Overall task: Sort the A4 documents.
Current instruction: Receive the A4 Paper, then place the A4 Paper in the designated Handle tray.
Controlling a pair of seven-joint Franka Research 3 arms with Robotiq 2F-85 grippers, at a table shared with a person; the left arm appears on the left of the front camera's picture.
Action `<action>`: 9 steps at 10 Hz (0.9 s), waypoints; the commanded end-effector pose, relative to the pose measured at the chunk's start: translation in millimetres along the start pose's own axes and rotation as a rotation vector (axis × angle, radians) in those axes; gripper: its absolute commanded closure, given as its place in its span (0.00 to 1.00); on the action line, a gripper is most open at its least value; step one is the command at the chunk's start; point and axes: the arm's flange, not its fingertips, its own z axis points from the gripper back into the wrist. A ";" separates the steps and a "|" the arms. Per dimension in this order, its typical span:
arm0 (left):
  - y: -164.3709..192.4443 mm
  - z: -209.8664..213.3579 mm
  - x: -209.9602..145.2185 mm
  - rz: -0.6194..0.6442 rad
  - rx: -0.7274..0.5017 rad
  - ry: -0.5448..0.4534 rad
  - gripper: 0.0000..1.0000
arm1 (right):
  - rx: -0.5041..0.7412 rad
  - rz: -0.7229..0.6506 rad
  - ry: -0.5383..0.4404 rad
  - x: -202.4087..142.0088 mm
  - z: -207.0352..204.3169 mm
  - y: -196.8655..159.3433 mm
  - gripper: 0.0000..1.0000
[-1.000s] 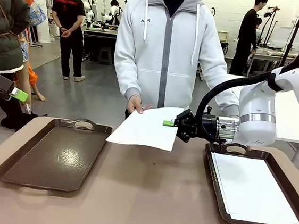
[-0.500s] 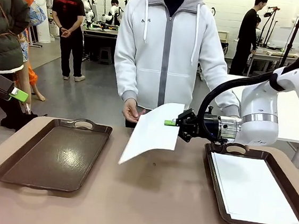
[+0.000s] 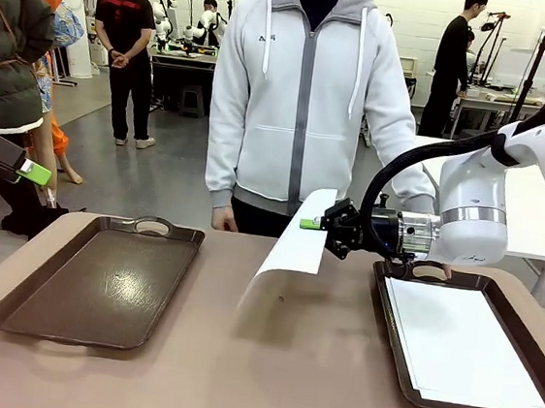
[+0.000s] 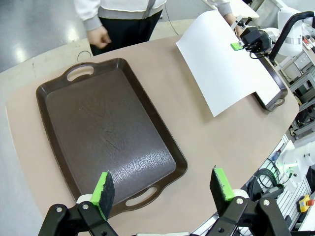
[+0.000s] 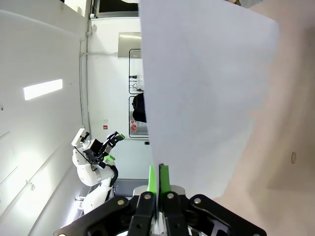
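A white A4 sheet [image 3: 290, 253] hangs by its right edge from my right gripper [image 3: 310, 225], which is shut on it above the middle of the table; the free end droops toward the tabletop. The left wrist view shows the same sheet [image 4: 221, 64] and the right gripper [image 4: 236, 45]. In the right wrist view the sheet [image 5: 206, 88] runs up from the closed fingers [image 5: 164, 176]. More white sheets [image 3: 462, 346] lie in the right brown tray [image 3: 412, 270]. My left gripper [image 4: 162, 187] is open over the near end of the left tray [image 4: 108, 128], holding nothing.
The left brown tray [image 3: 99, 278] has nothing in it. A person in a grey hoodie stands at the far side, one hand [image 3: 222, 220] lowered at the table edge. The right tray's rim [image 4: 276, 93] pokes out from behind the sheet.
The person let go of the sheet and drew the hand back. The sheet's free end has dropped, so it now hangs from my right gripper alone.
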 end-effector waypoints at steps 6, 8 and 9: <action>1.3 -0.3 -0.2 -0.007 -0.022 -0.006 0.00 | -0.007 -0.005 -0.013 -0.4 -3.8 -1.3 1.00; 1.3 -0.3 -0.2 -0.007 -0.022 -0.006 0.00 | -0.007 -0.005 -0.013 -0.4 -3.8 -1.3 1.00; 1.3 -0.3 -0.2 -0.007 -0.022 -0.006 0.00 | -0.007 -0.005 -0.013 -0.4 -3.8 -1.3 1.00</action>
